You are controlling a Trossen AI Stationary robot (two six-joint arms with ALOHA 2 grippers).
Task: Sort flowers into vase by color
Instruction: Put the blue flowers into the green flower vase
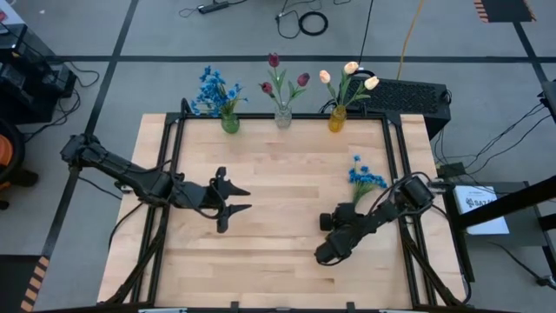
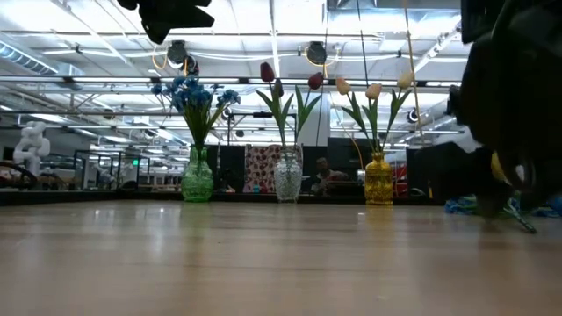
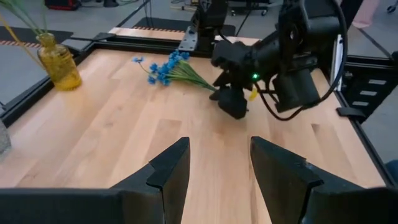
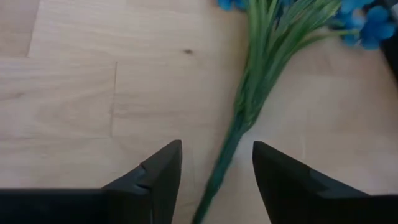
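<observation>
1. Loose bunch of small bright blue blossoms on a long green stem (image 4: 261, 93) flat on the pale wooden table (image 1: 278, 217), well apart from the vases.
2. Right gripper (image 4: 214, 174) directly above the stem end, fingers parted, astride it, nothing held.
3. Stem's long axis straight ahead from the fingertips, blossoms farthest.
4. Left gripper (image 3: 217, 168) parted, empty, far off; right arm nearer.

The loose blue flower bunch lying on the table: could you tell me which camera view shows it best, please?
The left wrist view shows the blue flower bunch whole, blossoms and stems. The high view shows it small beside the right arm. The right wrist view shows mainly stems. The low view shows only a low blue patch.
</observation>
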